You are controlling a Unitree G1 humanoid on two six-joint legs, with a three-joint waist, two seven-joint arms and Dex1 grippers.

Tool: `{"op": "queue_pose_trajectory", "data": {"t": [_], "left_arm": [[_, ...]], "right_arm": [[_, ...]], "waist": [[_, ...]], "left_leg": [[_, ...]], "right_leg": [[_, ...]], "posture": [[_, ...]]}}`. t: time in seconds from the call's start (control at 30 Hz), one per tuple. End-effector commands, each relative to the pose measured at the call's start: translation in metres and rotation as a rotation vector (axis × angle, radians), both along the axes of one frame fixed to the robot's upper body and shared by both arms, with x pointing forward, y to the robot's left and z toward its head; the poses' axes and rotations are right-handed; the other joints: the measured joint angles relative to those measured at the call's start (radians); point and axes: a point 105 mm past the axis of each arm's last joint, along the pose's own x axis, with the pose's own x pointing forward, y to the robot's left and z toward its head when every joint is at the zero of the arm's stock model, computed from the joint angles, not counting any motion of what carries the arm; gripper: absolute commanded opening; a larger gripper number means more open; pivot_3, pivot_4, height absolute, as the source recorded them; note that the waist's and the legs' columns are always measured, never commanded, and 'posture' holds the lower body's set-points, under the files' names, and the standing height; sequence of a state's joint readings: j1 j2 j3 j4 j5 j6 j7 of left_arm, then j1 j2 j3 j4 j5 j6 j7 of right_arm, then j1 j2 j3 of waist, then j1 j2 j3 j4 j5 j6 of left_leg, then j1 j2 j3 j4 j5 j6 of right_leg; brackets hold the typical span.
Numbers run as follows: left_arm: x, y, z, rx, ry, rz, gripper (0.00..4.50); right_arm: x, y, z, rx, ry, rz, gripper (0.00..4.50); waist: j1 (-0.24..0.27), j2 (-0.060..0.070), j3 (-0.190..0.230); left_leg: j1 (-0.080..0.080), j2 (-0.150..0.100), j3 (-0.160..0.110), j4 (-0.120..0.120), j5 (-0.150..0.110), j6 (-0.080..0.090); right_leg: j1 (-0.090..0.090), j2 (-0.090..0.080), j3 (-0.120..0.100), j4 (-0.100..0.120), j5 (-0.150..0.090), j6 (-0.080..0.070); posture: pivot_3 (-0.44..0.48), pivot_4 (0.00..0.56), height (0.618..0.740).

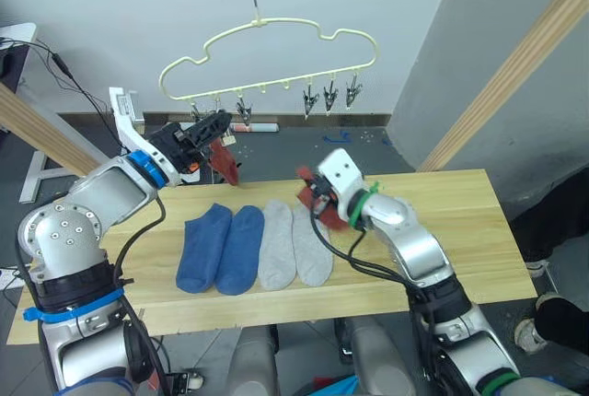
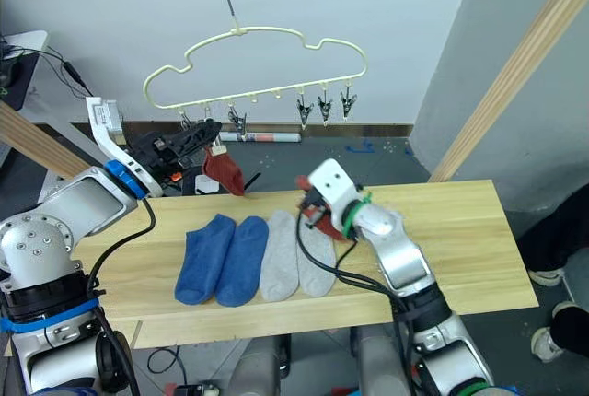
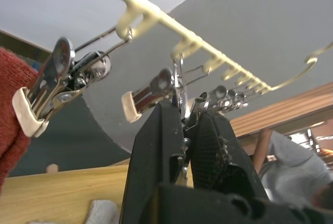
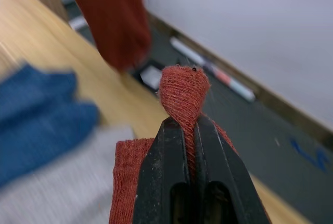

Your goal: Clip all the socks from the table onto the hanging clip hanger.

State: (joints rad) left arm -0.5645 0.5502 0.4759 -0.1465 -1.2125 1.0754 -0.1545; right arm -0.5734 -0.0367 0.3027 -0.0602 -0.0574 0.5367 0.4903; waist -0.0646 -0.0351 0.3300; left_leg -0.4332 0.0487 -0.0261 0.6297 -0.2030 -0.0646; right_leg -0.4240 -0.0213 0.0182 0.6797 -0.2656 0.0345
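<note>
The table (image 1: 460, 221) runs wide under both arms, its right half bare, which looks like the best room for swinging a sock upward. Above its far edge hangs the clip hanger (image 1: 267, 55), clips strung along the bottom bar; the three at the right end hang free and empty.

Four socks lie flat side by side left of the table's middle: two blue socks (image 1: 221, 247), then two grey socks (image 1: 294, 244), toes toward the near edge, each touching its neighbour. Laid out like this, each can probably be pinched at the cuff without disturbing the rest.

One red sock (image 2: 225, 171) hangs from a clip near the hanger's left end, over the far edge. Just beside it the left gripper (image 3: 188, 130) is raised to the clip row, its fingers closed on the handle of the next clip (image 3: 156, 86), seemingly to squeeze it open for the coming sock.

The right gripper (image 4: 190, 125) sits over the table's middle near the far edge, its fingers clamped on a folded tip of the second red sock (image 4: 183, 91), the rest bunched below. The gap between that sock and the held clip is open air.
</note>
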Motion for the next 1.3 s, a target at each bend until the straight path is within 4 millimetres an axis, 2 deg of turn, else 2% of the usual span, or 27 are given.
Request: {"op": "queue_pose_trajectory", "data": {"t": [0.03, 0.27, 0.47, 0.87, 1.3], "left_arm": [[-0.004, 0.0, 0.013, -0.011, -0.033, -0.007, 0.29], [-0.006, -0.009, 0.009, 0.003, -0.038, 0.0, 0.29], [-0.005, -0.014, 0.006, 0.033, -0.087, 0.059, 0.29], [-0.005, -0.01, 0.003, 0.027, -0.118, 0.106, 0.29], [-0.002, -0.012, 0.004, -0.02, -0.117, 0.109, 0.29]], "right_arm": [[-0.008, 0.018, 0.024, 0.056, -0.053, 0.044, 0.0], [-0.011, 0.049, 0.036, 0.103, -0.055, 0.099, 0.0], [-0.012, 0.062, 0.043, 0.128, -0.06, 0.122, 0.0], [-0.017, 0.07, 0.06, 0.197, -0.07, 0.152, 0.0], [-0.019, 0.08, 0.05, 0.185, -0.024, 0.178, 0.0]], "waist": [[0.002, 0.0, 0.0], [0.007, 0.0, 0.001], [0.008, 0.0, 0.001], [0.009, 0.0, 0.001], [0.008, 0.0, 0.001]], "left_leg": [[0.0, 0.0, 0.0, 0.0, 0.0, 0.0], [0.0, 0.0, 0.0, 0.0, 0.0, 0.0], [0.0, 0.0, 0.0, 0.0, 0.0, 0.0], [0.0, 0.0, 0.0, -0.001, 0.0, 0.0], [0.0, 0.0, 0.0, -0.001, 0.0, 0.0]], "right_leg": [[0.0, 0.0, 0.0, 0.0, 0.001, -0.001], [0.0, -0.001, 0.0, -0.001, 0.002, -0.004], [0.0, -0.001, 0.0, -0.001, 0.002, -0.004], [0.0, -0.001, 0.0, -0.001, 0.002, -0.004], [0.0, -0.001, 0.0, -0.001, 0.002, -0.004]], "posture": [[-0.108, 0.358, 0.733], [-0.108, 0.357, 0.733], [-0.085, 0.354, 0.733], [-0.072, 0.344, 0.733], [-0.071, 0.339, 0.733]]}}
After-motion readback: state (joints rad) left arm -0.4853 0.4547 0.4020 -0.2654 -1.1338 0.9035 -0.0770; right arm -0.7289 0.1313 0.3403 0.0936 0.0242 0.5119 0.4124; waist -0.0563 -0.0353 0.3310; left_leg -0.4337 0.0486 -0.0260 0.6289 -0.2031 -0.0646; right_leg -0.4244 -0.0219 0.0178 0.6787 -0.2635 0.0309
